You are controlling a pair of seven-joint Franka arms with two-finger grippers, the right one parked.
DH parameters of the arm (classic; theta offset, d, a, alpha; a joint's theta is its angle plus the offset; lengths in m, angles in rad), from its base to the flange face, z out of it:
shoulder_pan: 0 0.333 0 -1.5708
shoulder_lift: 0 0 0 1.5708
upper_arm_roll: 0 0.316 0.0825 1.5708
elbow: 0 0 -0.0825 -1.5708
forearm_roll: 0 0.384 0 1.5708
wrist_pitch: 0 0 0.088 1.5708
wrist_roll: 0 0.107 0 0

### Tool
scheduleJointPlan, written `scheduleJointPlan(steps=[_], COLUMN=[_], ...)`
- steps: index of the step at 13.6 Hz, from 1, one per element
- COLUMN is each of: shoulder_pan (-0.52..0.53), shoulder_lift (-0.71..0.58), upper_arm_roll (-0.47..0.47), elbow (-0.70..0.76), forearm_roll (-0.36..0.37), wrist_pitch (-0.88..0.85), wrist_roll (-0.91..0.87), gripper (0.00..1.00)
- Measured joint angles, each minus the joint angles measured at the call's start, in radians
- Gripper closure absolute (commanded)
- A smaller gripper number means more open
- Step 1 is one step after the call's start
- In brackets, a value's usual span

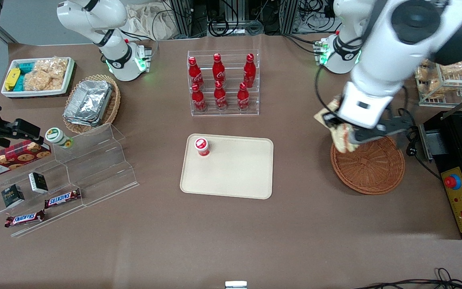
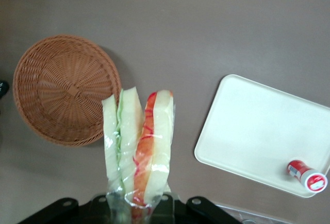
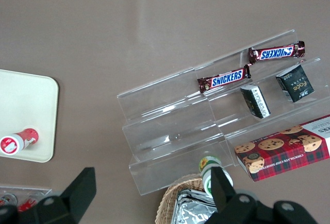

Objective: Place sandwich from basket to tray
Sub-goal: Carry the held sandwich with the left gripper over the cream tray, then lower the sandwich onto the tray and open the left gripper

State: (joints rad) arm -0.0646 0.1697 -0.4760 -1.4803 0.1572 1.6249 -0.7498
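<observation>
The left arm's black two-finger gripper (image 1: 345, 136) hangs above the edge of the round, reddish-brown woven wicker basket (image 1: 369, 168), on the side of it that faces the tray, and its fingers are pinched onto the plastic-wrapped triangular white-bread sandwich (image 1: 344, 138) — orange-red and green filling stripes show along the cut edges in the wrist view (image 2: 138, 149). The sandwich is lifted clear of the basket (image 2: 64, 87), whose woven bottom is bare. The large flat cream-beige rectangular plastic tray (image 1: 231, 176) lies on the brown table well apart from the basket, toward the middle of the table. A small red bottle with a white cap (image 1: 202, 146) lies on the tray near one corner, also seen from the wrist (image 2: 307, 175).
</observation>
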Motion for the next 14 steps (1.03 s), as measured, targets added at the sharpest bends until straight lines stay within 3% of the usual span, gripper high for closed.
scheduleJointPlan(steps=[6, 14], shoulder_pan=[-0.175, -0.212], shoulder_lift=[0.227, 0.581], upper_arm_roll=[-0.033, -0.032], elbow=[-0.008, -0.005], forearm_roll=[0.142, 0.261], wrist_pitch=[0.122, 0.453], wrist_roll=[-0.114, -0.175], gripper=[0.81, 0.79])
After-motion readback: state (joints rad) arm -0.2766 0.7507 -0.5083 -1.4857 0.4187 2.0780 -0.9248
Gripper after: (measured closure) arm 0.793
